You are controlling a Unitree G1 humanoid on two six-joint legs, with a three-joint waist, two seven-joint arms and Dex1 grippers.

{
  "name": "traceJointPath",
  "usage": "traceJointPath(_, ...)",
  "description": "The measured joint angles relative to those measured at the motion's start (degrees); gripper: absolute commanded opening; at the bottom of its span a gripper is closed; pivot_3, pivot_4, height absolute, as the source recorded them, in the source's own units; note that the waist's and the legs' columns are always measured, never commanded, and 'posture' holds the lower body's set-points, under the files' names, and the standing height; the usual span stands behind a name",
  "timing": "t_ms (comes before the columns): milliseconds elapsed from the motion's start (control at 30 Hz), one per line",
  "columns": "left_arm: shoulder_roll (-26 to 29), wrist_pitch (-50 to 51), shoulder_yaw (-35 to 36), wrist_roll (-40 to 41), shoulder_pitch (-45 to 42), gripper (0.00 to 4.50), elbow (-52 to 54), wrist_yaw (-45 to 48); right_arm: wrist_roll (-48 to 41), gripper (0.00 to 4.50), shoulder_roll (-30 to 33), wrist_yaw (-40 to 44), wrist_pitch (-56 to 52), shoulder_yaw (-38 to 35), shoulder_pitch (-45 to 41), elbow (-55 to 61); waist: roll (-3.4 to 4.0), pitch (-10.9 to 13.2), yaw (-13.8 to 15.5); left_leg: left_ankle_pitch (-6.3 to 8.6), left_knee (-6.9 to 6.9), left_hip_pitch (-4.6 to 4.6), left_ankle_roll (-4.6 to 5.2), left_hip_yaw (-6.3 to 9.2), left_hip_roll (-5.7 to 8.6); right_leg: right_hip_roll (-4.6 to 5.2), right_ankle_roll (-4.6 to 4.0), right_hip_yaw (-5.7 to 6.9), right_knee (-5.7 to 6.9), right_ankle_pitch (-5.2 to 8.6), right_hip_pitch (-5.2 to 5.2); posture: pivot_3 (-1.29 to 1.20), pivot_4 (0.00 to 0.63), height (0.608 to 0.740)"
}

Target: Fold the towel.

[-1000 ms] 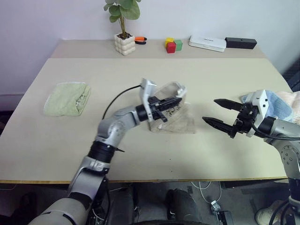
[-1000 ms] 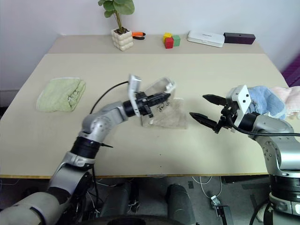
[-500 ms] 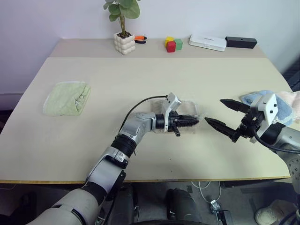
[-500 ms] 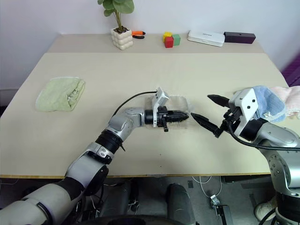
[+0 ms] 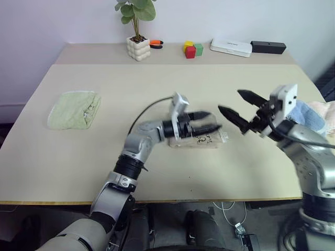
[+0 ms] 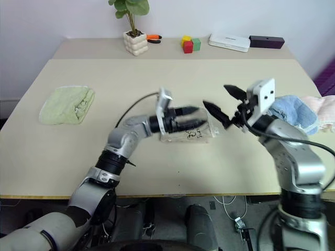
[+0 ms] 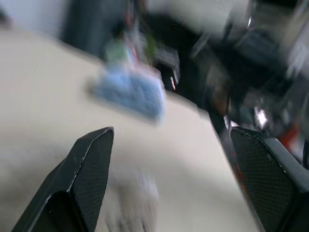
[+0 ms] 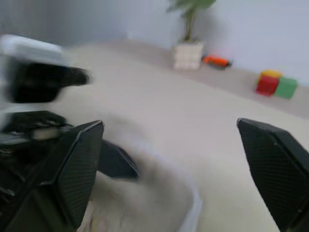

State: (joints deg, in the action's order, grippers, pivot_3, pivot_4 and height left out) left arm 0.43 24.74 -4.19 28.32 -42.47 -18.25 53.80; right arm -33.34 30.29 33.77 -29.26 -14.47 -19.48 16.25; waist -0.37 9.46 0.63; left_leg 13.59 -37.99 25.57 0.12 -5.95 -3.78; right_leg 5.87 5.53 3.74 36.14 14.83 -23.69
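Observation:
The towel [image 5: 200, 138] lies on the table [image 5: 104, 83] as a small beige bundle with a dark printed motif on top, just right of centre. My left gripper [image 5: 207, 122] hovers right over it, pointing right, open, with nothing between its fingers [image 7: 89, 164]. My right gripper [image 5: 230, 101] hangs a little above and to the right of the towel [image 8: 145, 193], also open and empty, its fingertips close to the left gripper's tips.
A pale green towel [image 5: 75, 110] lies at the left of the table. A light blue towel [image 5: 306, 116] sits at the right edge behind my right arm. Along the back stand a potted plant [image 5: 138, 48], coloured blocks [image 5: 193, 49], a white box [image 5: 231, 47] and a black box [image 5: 268, 47].
My left gripper carried the towel's lifted edge over to the right, laid it down and opened. My right gripper swung left and up towards the towel.

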Motion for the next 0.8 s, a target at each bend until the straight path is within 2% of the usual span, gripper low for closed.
traceJointPath(33, 0.2, 0.4, 2.1, 1.2, 0.0, 3.69, 1.8, -1.9, 0.6, 4.5, -3.5, -3.0, 0.1, 0.5, -1.8, -1.3, -0.02, 0.0, 0.0, 0.0, 0.01, -0.04, 0.0, 0.01, -0.01, -0.03, 0.04, 0.01, 0.01, -0.02, 0.03, 0.0, 0.15, 0.735)
traceJointPath(133, 0.6, 0.1, 6.1, 1.8, 0.2, 2.69, 3.0, -7.7, 2.3, 3.65, -12.0, -10.8, 1.1, 2.4, -4.0, -3.1, 0.06, 0.0, 0.1, -0.02, 0.03, -0.03, -0.03, -0.05, 0.02, -0.04, 0.25, 0.03, 0.07, -0.14, 0.06, 0.0, 0.15, 0.735)
traceJointPath(300, 0.1, -5.6, 9.3, -3.4, 1.5, 0.08, -3.2, -19.3, 8.6, 1.05, -19.1, -20.1, 3.8, 6.4, -4.2, -4.1, 0.04, 0.0, 0.2, -0.03, -0.03, 0.03, -0.03, -0.12, 0.06, -0.03, 0.33, 0.05, 0.02, -0.19, 0.09, 0.0, 0.15, 0.735)
traceJointPath(367, -0.4, -6.7, 9.1, -4.6, 1.8, 0.0, -4.7, -20.8, 11.1, 0.03, -20.4, -23.2, 4.4, 7.0, -4.2, -4.8, 0.04, 0.0, 0.2, -0.03, -0.03, 0.04, -0.03, -0.12, 0.07, -0.03, 0.33, 0.05, 0.01, -0.19, 0.1, 0.0, 0.15, 0.735)
traceJointPath(467, -2.8, -6.7, 7.8, -5.4, 1.8, 0.0, -5.6, -21.4, 14.1, 0.03, -23.3, -26.8, 4.6, 8.5, -3.7, -5.4, 0.05, 0.0, 0.0, -0.03, 0.0, 0.02, -0.03, -0.12, 0.06, -0.04, 0.33, 0.05, 0.02, -0.18, 0.09, 0.0, 0.15, 0.735)
traceJointPath(600, -5.9, -7.0, 3.8, -7.6, 1.8, 0.0, -6.7, -21.8, 19.0, 0.03, -23.5, -28.6, 3.9, 13.3, -0.8, -8.6, 0.05, 0.0, -0.1, -0.03, 0.01, 0.02, -0.03, -0.15, 0.06, -0.04, 0.33, 0.05, 0.02, -0.18, 0.08, 0.0, 0.15, 0.735)
traceJointPath(800, -5.8, -6.9, 1.9, -9.7, 1.9, 0.0, -7.5, -21.7, 22.7, 0.03, -23.1, -30.3, 2.6, 13.7, 2.1, -12.1, 0.05, 0.0, -0.4, -0.03, 0.04, -0.01, -0.04, -0.13, 0.03, -0.06, 0.33, 0.04, 0.03, -0.18, 0.06, 0.0, 0.15, 0.735)
